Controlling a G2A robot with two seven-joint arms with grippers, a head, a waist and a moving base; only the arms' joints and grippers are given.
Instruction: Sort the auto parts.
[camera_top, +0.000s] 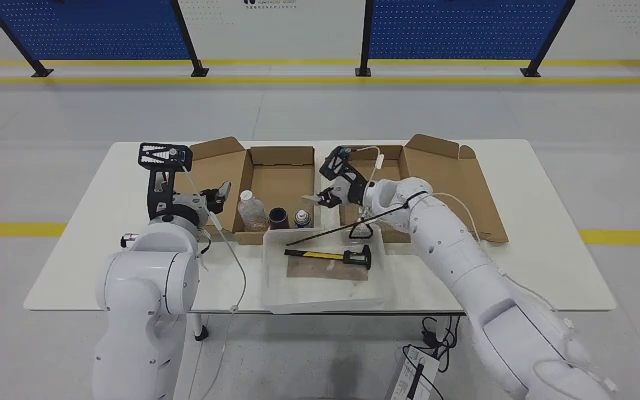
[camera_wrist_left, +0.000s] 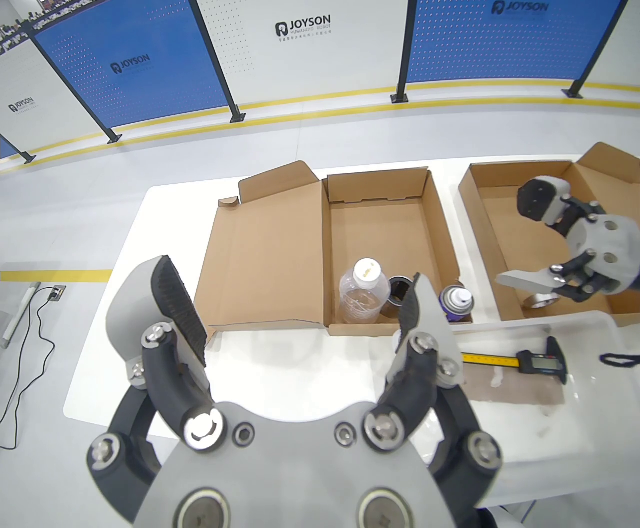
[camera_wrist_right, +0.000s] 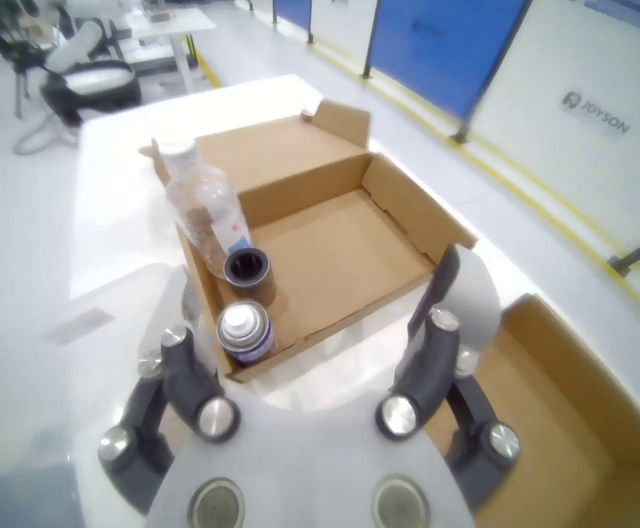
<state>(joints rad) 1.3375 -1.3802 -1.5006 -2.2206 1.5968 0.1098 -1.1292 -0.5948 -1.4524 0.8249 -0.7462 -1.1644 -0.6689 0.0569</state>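
Our right gripper (camera_wrist_left: 525, 240), spread, hangs over the gap between the two cardboard boxes. If we descend, a finger could snag a box wall. Our left gripper (camera_wrist_left: 290, 280) is spread too.

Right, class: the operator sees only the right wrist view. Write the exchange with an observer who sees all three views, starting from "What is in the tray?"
Observer: A digital caliper lies in the white tray.
Operator: Is the box on my right empty?
Observer: No, a metal ring lies in the right-hand box, close by the right tool.
Operator: And the other arm?
Observer: The left tool is open and empty, by the left-hand box.
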